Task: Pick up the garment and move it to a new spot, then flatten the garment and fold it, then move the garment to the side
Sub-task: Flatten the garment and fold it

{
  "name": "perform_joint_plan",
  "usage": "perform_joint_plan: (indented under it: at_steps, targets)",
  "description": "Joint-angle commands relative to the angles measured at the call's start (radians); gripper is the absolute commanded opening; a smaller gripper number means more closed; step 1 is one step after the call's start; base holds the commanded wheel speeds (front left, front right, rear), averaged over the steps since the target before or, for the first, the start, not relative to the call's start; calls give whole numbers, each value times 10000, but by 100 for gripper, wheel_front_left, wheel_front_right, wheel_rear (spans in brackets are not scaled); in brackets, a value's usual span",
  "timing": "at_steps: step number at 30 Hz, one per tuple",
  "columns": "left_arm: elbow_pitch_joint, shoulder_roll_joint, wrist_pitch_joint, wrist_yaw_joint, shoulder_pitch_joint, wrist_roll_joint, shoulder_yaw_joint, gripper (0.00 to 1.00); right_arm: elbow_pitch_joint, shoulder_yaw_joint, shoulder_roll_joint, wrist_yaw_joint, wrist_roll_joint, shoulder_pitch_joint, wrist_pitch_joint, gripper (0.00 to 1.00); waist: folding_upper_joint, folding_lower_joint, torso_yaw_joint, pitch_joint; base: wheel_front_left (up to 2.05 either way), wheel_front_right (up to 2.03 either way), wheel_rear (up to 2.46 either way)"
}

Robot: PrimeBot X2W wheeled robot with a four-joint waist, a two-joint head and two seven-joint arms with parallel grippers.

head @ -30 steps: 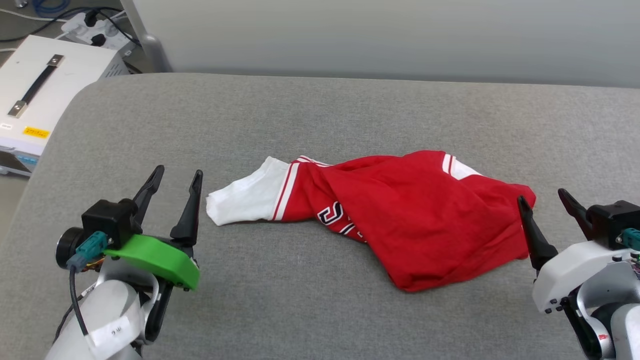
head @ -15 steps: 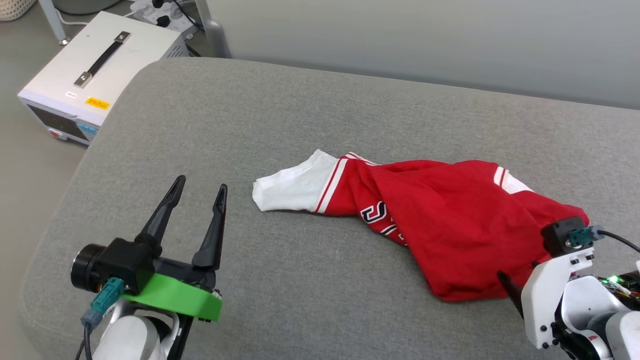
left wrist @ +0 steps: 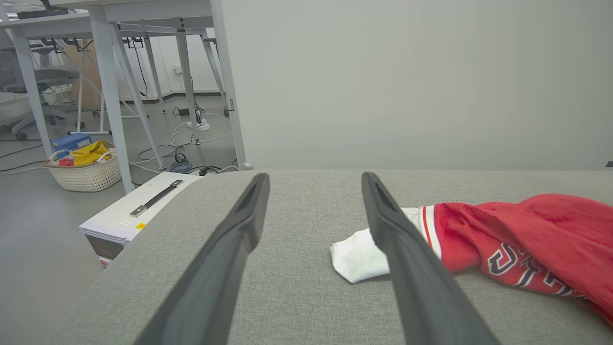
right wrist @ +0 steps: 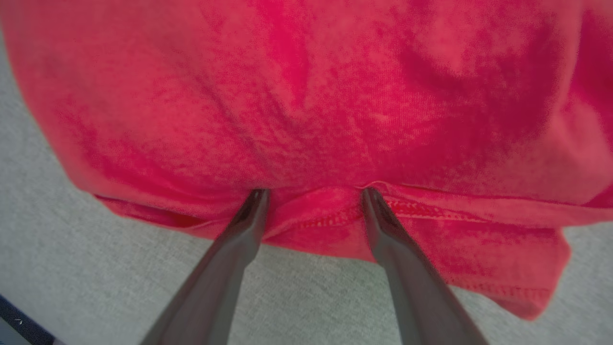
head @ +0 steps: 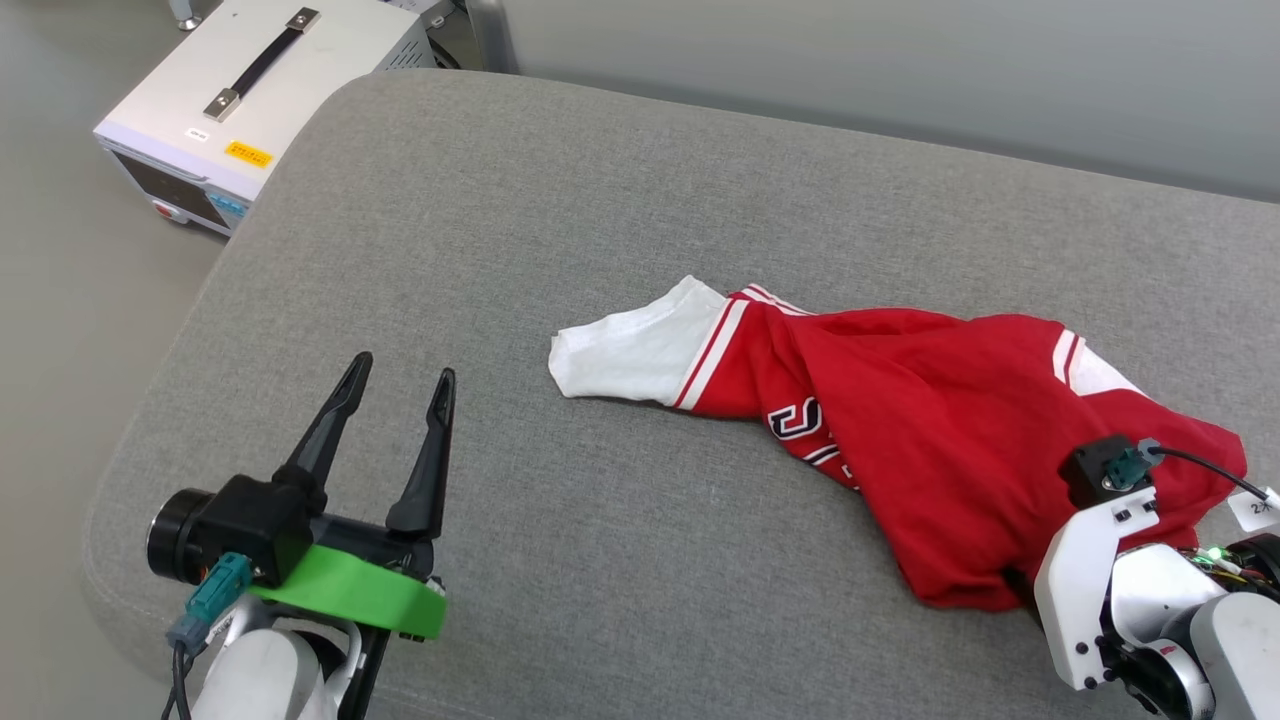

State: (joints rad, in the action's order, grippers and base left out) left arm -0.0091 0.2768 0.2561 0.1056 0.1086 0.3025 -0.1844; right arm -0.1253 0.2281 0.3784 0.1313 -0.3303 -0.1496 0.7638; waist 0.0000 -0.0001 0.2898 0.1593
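The garment [head: 940,440] lies crumpled on the grey cushion [head: 600,220]: a red shirt with a white sleeve [head: 630,350] pointing left and part of a black print [head: 800,420] showing. My left gripper [head: 400,375] hovers open, left of the sleeve and clear of it; its wrist view shows the garment [left wrist: 527,239] to the right of its fingers. My right gripper [right wrist: 313,191] is open with its fingertips pushed into the red hem [right wrist: 335,220], a fold of cloth between them. In the head view the right wrist [head: 1100,540] sits at the garment's near right edge and hides the fingers.
A white box with a black handle [head: 260,90] stands on the floor past the cushion's left edge. A grey wall [head: 900,60] runs behind. In the left wrist view, table legs [left wrist: 110,96] and a basket [left wrist: 86,167] stand on the floor far left.
The head camera has swung left. My right gripper has tipped down and gone into the garment's near right edge. My left gripper stays open beside the sleeve.
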Motion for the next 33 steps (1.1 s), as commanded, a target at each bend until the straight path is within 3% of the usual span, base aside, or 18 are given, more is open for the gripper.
perform_joint_plan:
  at_steps: [1,3,10,20,25,26,29,33]
  targets:
    - [24,-110,56,75,-37,-96,60,100,-353,258,-38,-6,-146,-56,-18,44,0,1,30,34,0,0,0]
    - [56,-155,56,107,-17,-142,101,100,-575,498,-34,-6,-301,-126,-115,0,0,1,28,26,0,0,0]
    - [246,-218,56,183,-98,-274,164,100,-563,990,-97,-6,-1029,-254,-697,0,0,1,-80,-338,0,0,0]
    - [373,-253,57,220,-374,-359,244,100,1713,1847,-66,-6,-926,-471,-600,0,0,1,-270,-963,0,0,0]
    - [304,-292,57,228,-367,-364,307,100,1414,2514,-160,-6,-862,-98,-316,0,0,1,-250,-922,0,0,0]
    - [302,-307,57,230,-357,-366,312,100,1237,2586,-196,-6,-868,-28,-358,100,0,1,-237,-904,0,0,0]
    - [316,-338,57,234,-346,-375,313,100,991,2508,-323,-6,-1027,53,-510,100,0,1,-218,-874,0,0,0]
    - [322,-343,57,238,-396,-364,408,100,1346,1632,-475,-6,-1485,-70,-374,100,0,1,-268,-853,0,0,0]
